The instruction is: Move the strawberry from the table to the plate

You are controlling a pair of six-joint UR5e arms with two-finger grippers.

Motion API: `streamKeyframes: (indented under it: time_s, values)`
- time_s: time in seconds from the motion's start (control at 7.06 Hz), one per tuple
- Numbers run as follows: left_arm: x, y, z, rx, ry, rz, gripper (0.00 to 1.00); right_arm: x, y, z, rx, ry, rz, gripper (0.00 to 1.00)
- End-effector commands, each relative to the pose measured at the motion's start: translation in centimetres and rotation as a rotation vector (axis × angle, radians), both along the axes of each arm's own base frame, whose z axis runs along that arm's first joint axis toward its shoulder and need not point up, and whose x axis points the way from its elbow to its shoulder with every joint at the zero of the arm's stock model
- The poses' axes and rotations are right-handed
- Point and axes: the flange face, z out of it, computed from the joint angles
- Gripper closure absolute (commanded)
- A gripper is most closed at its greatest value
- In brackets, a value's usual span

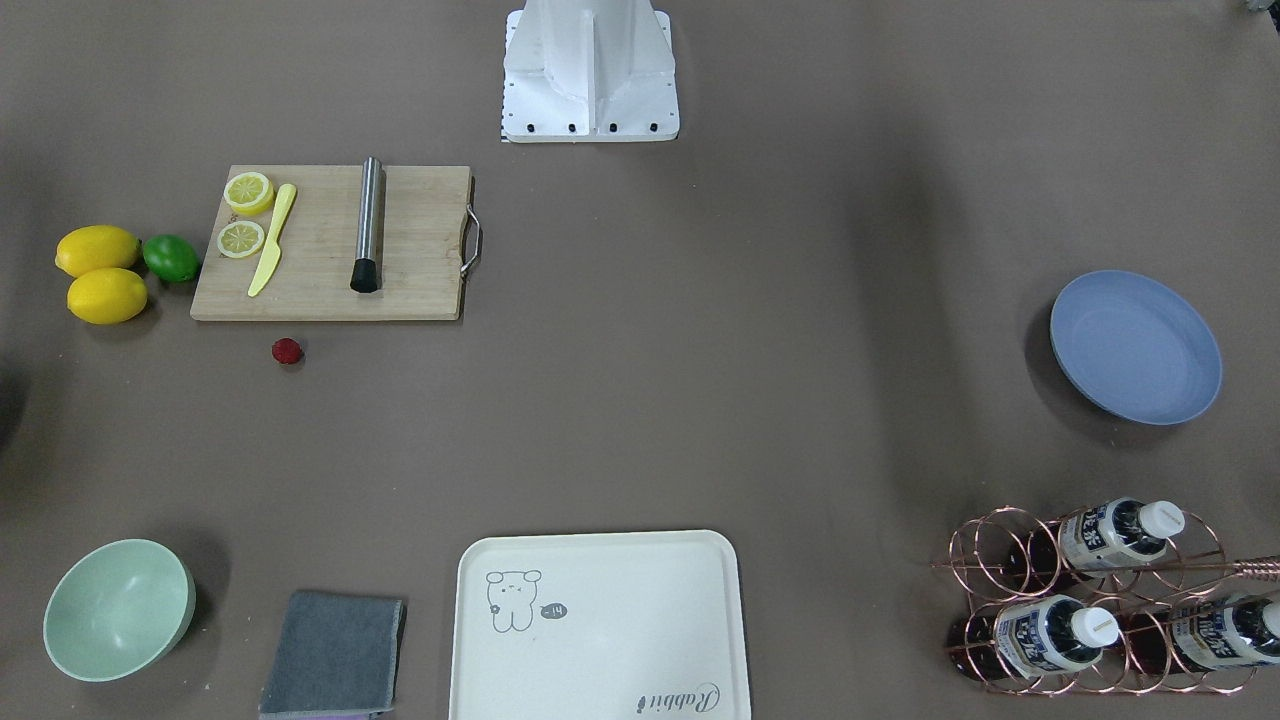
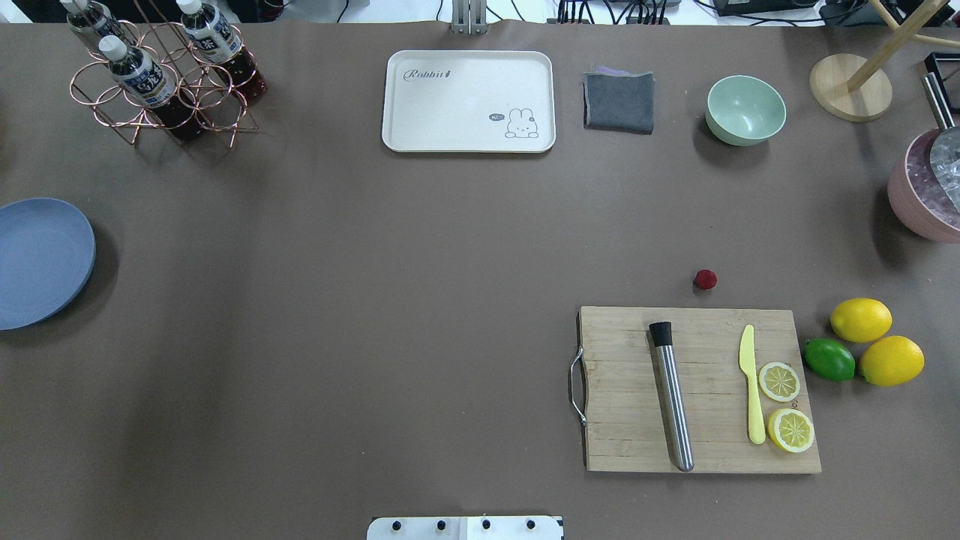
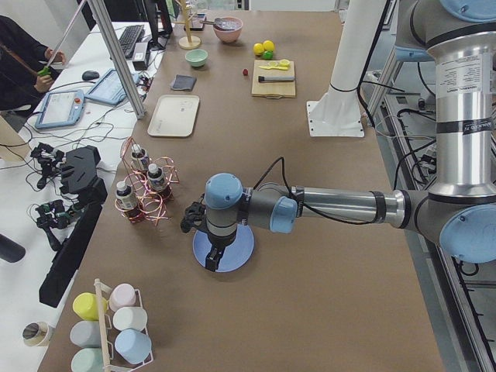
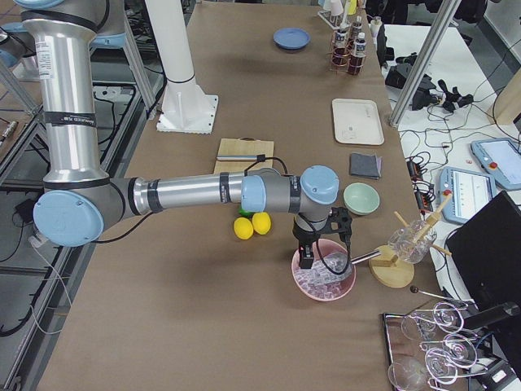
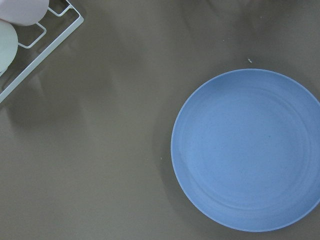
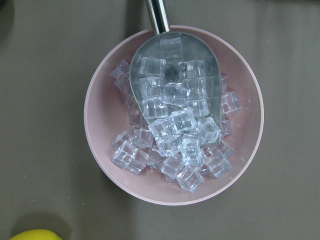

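The strawberry (image 1: 287,350) lies on the table (image 1: 700,380), just beside the cutting board (image 1: 410,250) on its side away from the robot. The plate (image 1: 1135,345) sits well apart from the board. The left gripper (image 3: 215,262) hangs over the plate and the right gripper (image 4: 306,261) over a bowl of ice (image 6: 245,150). Both are wide open.

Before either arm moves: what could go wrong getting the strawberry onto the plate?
1. The strawberry is tiny and round and lies just off the cutting board; the jaws could set it rolling or catch the board's edge.
2. The plate sits far across the table, so the carry is long; a weak pinch may drop the berry midway.
3. The left gripper hangs right at the plate; the right arm bringing the berry could meet it there.
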Motion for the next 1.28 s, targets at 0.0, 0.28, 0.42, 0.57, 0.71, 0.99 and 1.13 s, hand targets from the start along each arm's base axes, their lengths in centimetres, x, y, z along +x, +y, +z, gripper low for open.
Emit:
streamKeyframes:
  time_s: [0.0,0.28,0.42,0.57,0.71,0.99,1.13]
  values:
    - [0.0,-0.3,-0.3,0.008,-0.003,-0.001,0.02,0.0,-0.1,0.4,-0.007,0.001,-0.002,0.00]
    - [0.0,-0.5,-0.4,0.008,-0.002,-0.002,0.02,0.0,0.0,0.6,-0.012,0.001,0.001,0.00]
    - [0.0,-0.4,0.0,-0.001,-0.001,-0.004,0.02,0.0,0.1,0.7,-0.011,0.001,-0.002,0.00]
    - [0.0,-0.4,0.5,-0.008,0.000,-0.002,0.02,0.0,0.1,0.7,-0.014,0.001,-0.001,0.00]
    - [0.0,-0.3,0.8,-0.014,0.000,-0.002,0.02,0.0,0.5,1.0,-0.019,-0.002,0.001,0.00]
    - [0.0,-0.3,1.3,-0.025,0.000,-0.003,0.02,0.0,0.7,1.0,-0.020,-0.011,-0.001,0.00]
    - [0.0,-0.3,1.4,-0.026,0.000,-0.003,0.02,0.0,0.6,0.8,-0.016,-0.011,0.001,0.00]
